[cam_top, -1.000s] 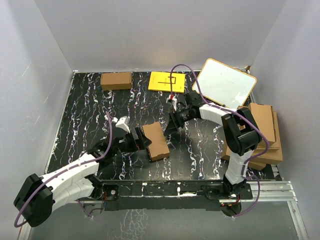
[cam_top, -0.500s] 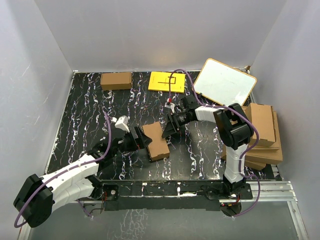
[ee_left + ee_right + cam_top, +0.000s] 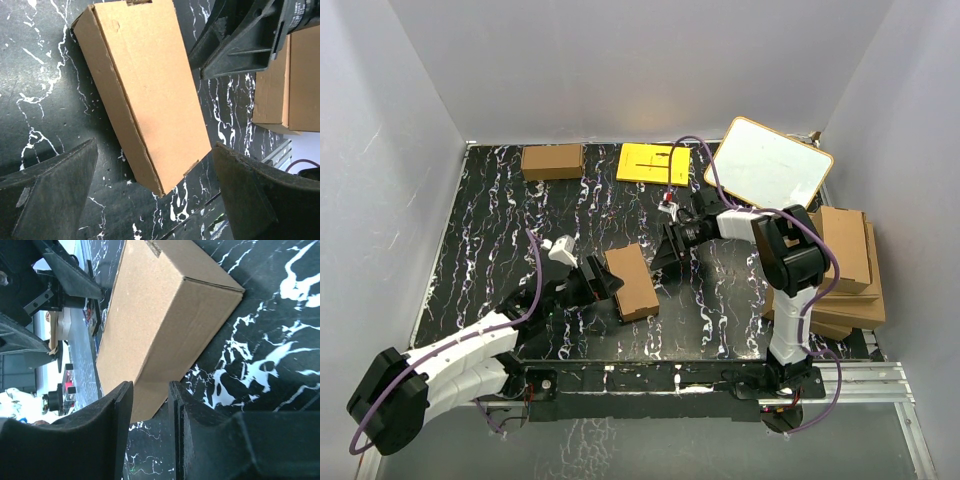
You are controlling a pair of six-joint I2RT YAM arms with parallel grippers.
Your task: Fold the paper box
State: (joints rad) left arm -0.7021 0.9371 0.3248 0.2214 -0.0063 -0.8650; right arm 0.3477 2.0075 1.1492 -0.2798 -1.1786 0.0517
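Note:
The paper box (image 3: 632,282) lies closed on the black marbled table, a plain brown oblong carton. It also fills the left wrist view (image 3: 150,90) and the right wrist view (image 3: 160,315). My left gripper (image 3: 594,283) sits at the box's left side with its jaws wide open. The near corner of the box shows between the fingers (image 3: 155,150) without touching them. My right gripper (image 3: 667,252) hovers just off the box's far right corner. Its jaws (image 3: 150,390) stand a narrow gap apart with nothing between them.
A smaller brown carton (image 3: 552,161) and a yellow sheet (image 3: 653,163) lie at the back of the table. A whiteboard (image 3: 770,166) leans at the back right. A pile of larger cardboard boxes (image 3: 845,270) is stacked at the right edge.
The right gripper's jaws have narrowed a lot while it shifted a little near the box's right corner. The left gripper and the box have hardly moved.

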